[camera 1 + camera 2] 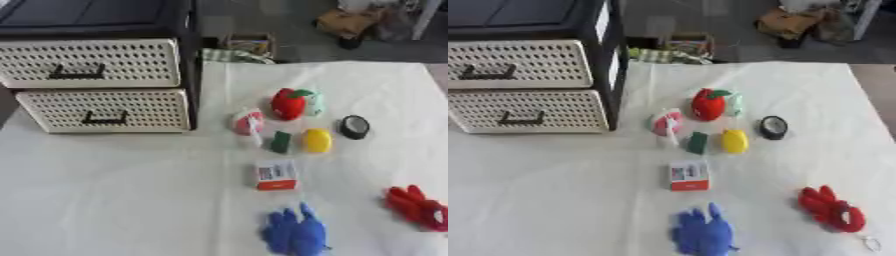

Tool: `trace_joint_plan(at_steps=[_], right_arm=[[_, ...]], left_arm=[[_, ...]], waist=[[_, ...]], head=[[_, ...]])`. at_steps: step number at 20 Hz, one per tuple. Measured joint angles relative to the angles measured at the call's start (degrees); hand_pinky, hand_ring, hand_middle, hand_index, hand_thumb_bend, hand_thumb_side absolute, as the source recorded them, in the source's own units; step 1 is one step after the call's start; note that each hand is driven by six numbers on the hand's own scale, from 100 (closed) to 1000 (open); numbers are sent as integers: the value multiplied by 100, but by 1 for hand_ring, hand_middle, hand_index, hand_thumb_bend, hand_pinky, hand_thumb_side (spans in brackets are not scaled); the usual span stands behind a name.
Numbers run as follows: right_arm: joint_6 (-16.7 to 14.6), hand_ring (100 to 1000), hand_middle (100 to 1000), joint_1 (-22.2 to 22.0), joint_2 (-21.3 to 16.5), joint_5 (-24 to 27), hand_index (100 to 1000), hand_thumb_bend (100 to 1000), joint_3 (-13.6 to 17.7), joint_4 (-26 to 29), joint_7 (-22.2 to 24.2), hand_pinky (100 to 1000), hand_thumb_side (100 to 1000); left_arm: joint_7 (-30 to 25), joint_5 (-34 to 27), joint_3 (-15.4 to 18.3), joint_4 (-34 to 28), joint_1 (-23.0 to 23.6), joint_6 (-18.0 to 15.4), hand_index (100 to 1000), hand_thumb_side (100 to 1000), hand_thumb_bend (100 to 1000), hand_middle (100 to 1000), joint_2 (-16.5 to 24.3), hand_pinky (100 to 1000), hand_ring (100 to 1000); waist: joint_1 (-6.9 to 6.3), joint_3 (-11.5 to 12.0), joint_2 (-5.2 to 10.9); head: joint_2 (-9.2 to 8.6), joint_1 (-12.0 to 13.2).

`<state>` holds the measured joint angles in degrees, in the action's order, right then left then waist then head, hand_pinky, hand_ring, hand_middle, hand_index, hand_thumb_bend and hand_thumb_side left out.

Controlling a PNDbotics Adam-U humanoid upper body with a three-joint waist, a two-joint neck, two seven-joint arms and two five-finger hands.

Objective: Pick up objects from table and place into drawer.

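Resting near the table's lower edge are a blue plush toy (294, 234) and a red plush toy. The box (276, 175) lies just behind the blue toy — the toy judged nearer. Both drawers (103, 110) are seen closed.

1. Small white and red box (276, 176), lying on the white table cover (131, 200): carries a pale label with dark print on its upper face; the print cannot be read.
2. Round black object (354, 126) with a pale face: no numbers or marks can be made out.
3. Drawer unit (96, 85): no lettering shows on its fronts.
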<state>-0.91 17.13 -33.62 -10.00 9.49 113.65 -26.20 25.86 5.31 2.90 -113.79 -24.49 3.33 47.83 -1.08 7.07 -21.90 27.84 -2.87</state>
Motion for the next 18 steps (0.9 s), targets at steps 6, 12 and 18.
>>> trace_joint_plan(at_steps=[6,12,18], right_arm=[[-14,576,659,-2,-83,-24,844,100,0,0,-15,795,836],[-26,576,659,-4,-127,-44,844,100,0,0,-39,795,836],[-43,575,658,65,-184,-45,844,100,-42,0,-1,795,836]], left_arm=[[-545,-190,-118,-3,-104,849,835,289,100,558,1073,488,385],[-1366,-179,-187,-10,-262,1349,884,408,105,538,1548,398,292],[-1832,-434,-690,47,-16,1728,930,408,105,421,2056,293,197]], waist=[[-19,36,37],[-24,46,48],[-124,-97,46]], head=[[-57,-23],[-84,-35],[-146,20]])
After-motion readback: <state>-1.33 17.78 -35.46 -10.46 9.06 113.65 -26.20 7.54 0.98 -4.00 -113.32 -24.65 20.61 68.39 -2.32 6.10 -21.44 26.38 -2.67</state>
